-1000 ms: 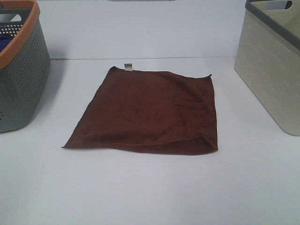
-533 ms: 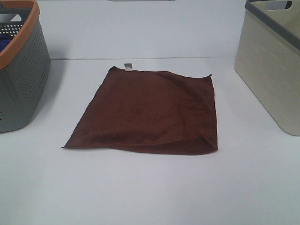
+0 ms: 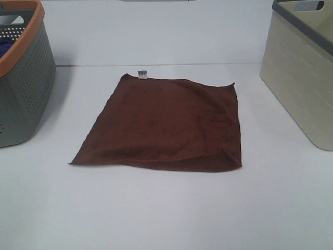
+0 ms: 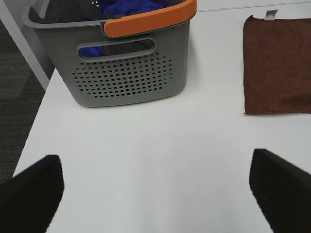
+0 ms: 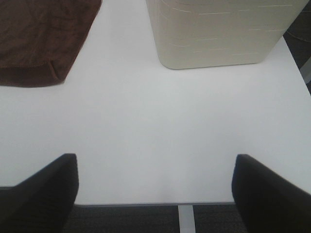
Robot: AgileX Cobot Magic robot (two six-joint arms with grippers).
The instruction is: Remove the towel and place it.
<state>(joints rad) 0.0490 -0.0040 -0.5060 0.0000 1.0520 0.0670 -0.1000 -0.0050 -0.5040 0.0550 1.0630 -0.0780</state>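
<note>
Dark reddish-brown square cloth towel (image 3: 164, 125) lay flat on white table (image 3: 166, 208), small white tag (image 3: 141, 74) at far edge. Grey perforated plastic basket with orange rim (image 3: 21, 73) left of towel, beige plastic basket (image 3: 299, 78) right. Left gripper (image 4: 155, 191) jaws wide, empty, over table near grey basket. Right gripper (image 5: 154, 187) wide, empty, near beige basket.
</note>
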